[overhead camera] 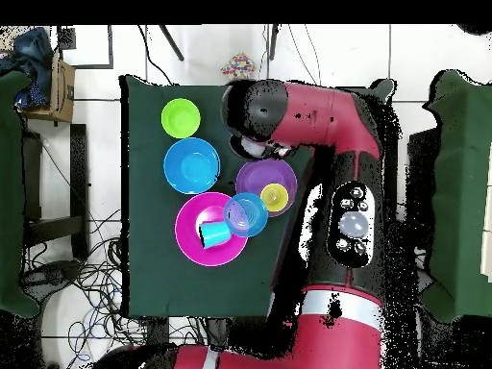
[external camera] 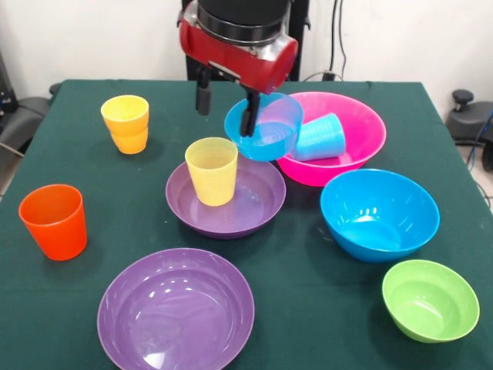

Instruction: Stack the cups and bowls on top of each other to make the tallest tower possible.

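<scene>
My gripper (external camera: 226, 114) is open over the table's middle. Both fingers hang higher than the small blue bowl (external camera: 266, 127). That bowl sits tilted on the rims of the big pink bowl (external camera: 362, 123) and a purple bowl (external camera: 258, 202). A pale yellow cup (external camera: 211, 171) stands in that purple bowl. A light blue cup (external camera: 320, 137) lies on its side in the pink bowl. Two amber cups (external camera: 125, 123) stand nested at the far left. In the overhead view the arm hides the gripper.
An orange cup (external camera: 54, 221) stands at the left edge. A second purple bowl (external camera: 176, 312) sits at the front. A big blue bowl (external camera: 379, 214) and a small green bowl (external camera: 430, 299) sit at the right front.
</scene>
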